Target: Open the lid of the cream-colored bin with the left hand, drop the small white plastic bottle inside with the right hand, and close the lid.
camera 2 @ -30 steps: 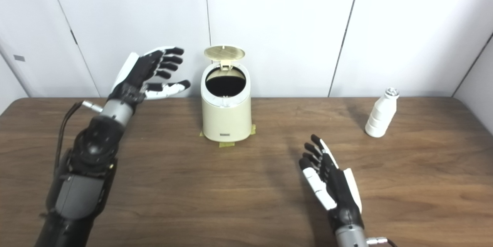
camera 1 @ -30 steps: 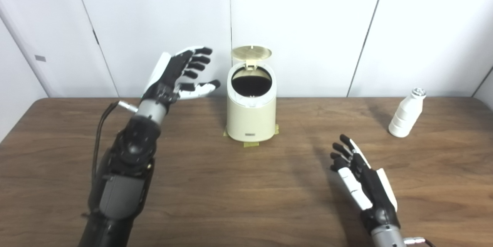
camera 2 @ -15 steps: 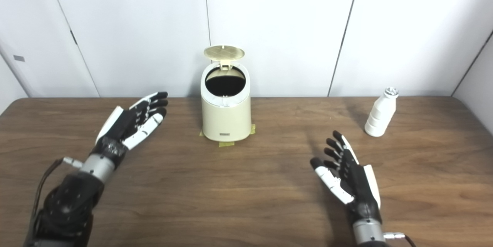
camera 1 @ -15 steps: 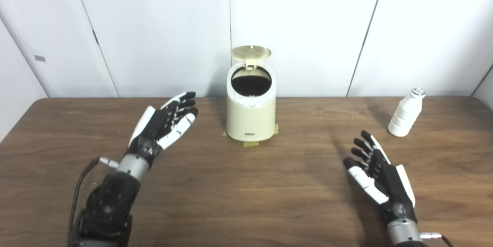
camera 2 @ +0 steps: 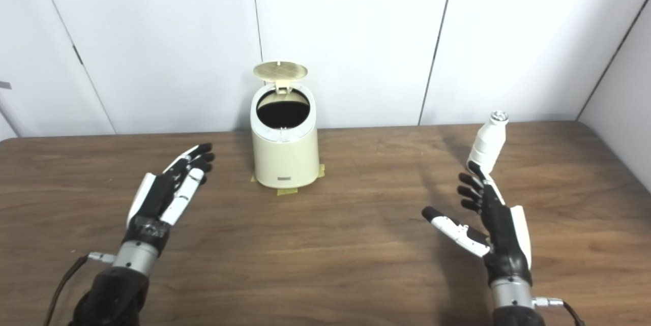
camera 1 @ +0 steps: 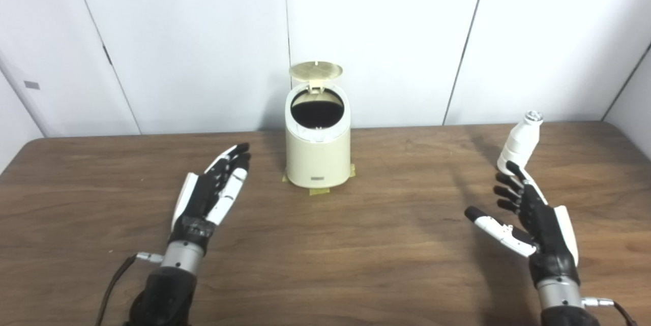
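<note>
A cream-colored bin [camera 1: 317, 150] is standing at the back of a brown wooden table [camera 1: 356, 244], near the white wall panels [camera 1: 381, 36], with its round lid [camera 1: 315, 69] tipped up on its rear hinge and its dark inside showing. Strips of yellow tape [camera 1: 319, 191] are showing at the foot of the bin.

The left hand [camera 1: 211, 195] is hovering low over the table, to the left of the bin and nearer the camera, with its fingers stretched out straight and holding nothing.

The small white bottle [camera 2: 487, 146] is standing upright far to the right of the bin, its silvery cap on top.

The right hand [camera 2: 488, 224] is reaching in just in front of the bottle, palm facing left, thumb spread wide and fingers apart, empty. Its fingertips [camera 2: 473, 168] are overlapping the base of the bottle in both views, though whether they are touching it cannot be told.
</note>
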Controlling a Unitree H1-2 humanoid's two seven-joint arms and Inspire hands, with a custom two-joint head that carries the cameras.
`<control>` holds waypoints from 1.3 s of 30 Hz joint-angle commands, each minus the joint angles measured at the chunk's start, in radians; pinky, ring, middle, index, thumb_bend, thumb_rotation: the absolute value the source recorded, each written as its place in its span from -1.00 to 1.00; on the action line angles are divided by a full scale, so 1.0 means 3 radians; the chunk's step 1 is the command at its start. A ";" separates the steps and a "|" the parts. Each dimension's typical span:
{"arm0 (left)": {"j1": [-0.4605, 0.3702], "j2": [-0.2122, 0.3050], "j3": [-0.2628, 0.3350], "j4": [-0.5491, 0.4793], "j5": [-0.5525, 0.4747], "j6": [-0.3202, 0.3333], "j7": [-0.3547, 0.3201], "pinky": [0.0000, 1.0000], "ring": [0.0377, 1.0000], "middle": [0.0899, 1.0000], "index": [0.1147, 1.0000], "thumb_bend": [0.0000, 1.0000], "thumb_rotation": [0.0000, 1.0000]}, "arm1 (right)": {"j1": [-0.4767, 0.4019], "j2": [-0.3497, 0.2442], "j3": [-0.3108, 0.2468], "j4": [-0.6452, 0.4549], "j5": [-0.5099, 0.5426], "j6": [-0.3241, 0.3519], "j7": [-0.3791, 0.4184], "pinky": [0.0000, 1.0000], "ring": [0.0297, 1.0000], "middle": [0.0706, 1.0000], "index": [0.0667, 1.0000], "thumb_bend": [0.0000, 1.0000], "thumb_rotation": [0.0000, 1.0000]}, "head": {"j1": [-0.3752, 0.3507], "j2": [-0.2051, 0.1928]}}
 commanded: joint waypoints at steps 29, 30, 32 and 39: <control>-0.0144 0.0265 0.0179 -0.0066 -0.0307 0.0172 -0.0074 0.79 0.73 0.70 0.76 -0.44 0.22 | -0.0474 -0.0022 -0.0195 -0.0142 -0.0453 0.0638 -0.0438 0.42 0.75 0.86 0.85 0.72 -0.64 | -0.1120 -0.0100; -0.0144 0.0263 0.0180 -0.0079 -0.0312 0.0187 -0.0080 0.76 0.72 0.70 0.77 -0.46 0.20 | -0.0504 -0.0047 -0.0202 -0.0100 -0.0456 0.0678 -0.0433 0.42 0.74 0.86 0.86 0.75 -0.63 | -0.1128 -0.0101; -0.0138 0.0258 0.0183 -0.0099 -0.0326 0.0192 -0.0091 0.72 0.71 0.71 0.77 -0.49 0.11 | -0.0563 -0.0111 -0.0213 0.0004 -0.0452 0.0715 -0.0434 0.36 0.69 0.87 0.88 0.83 -0.60 | -0.1134 -0.0100; -0.0129 0.0289 0.0197 -0.0206 -0.0383 0.0325 -0.0130 0.92 0.76 0.72 0.80 -0.54 -0.01 | -0.0720 -0.0301 -0.0221 0.0271 -0.0452 0.0726 -0.0442 0.42 0.77 0.94 0.95 0.83 -0.71 | -0.1128 -0.0087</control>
